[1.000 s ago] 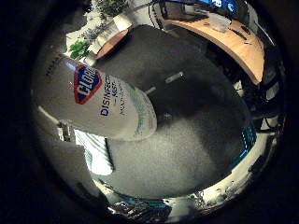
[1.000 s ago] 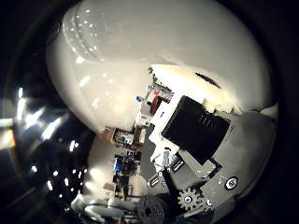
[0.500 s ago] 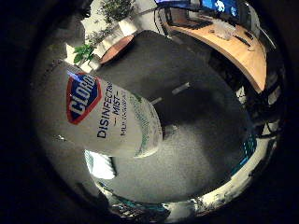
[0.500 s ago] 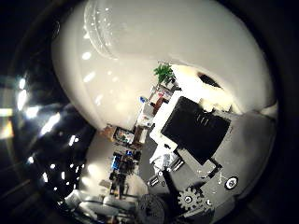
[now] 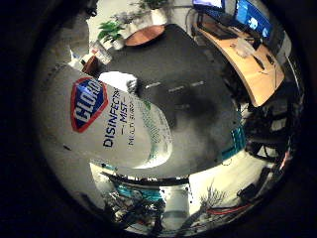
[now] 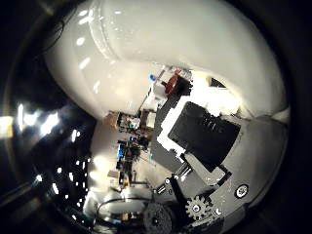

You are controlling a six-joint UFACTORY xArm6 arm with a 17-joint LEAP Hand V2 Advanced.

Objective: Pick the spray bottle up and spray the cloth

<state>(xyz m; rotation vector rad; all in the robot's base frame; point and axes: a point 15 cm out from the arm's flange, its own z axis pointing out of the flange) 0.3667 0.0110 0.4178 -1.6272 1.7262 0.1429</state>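
Bottle: white spray bottle [image 5: 111, 126] close against the palm, filling much of the little-finger-side view; lifted clear of the dark table [image 5: 198, 106] below.
Bottle in thumb-side view: smooth white wall bulging across most of the picture, pressed near the camera.
Long axis: running from the palm outward and down toward the table, rounded end pointing at the bare dark top.
Hand: white and black parts of the hand [image 6: 202, 141] lying alongside the bottle's wall in the thumb-side view.
Fingers: seemingly curled round the bottle, judged from the bottle sitting hard against the palm with a black-padded finger beside it; actual contact patches hidden.
Cloth: pale folded cloth [image 5: 118, 80] on the table, just past the bottle's shoulder, partly covered by it.
Key relation: cloth beyond the bottle, near its side rather than off its far end; nozzle not visible, so direction of spray not readable.
Next move, as a guess: turning the bottle so the nozzle faces the cloth, then squeezing.
Risk: mist landing on bare table if aim stays off the cloth.
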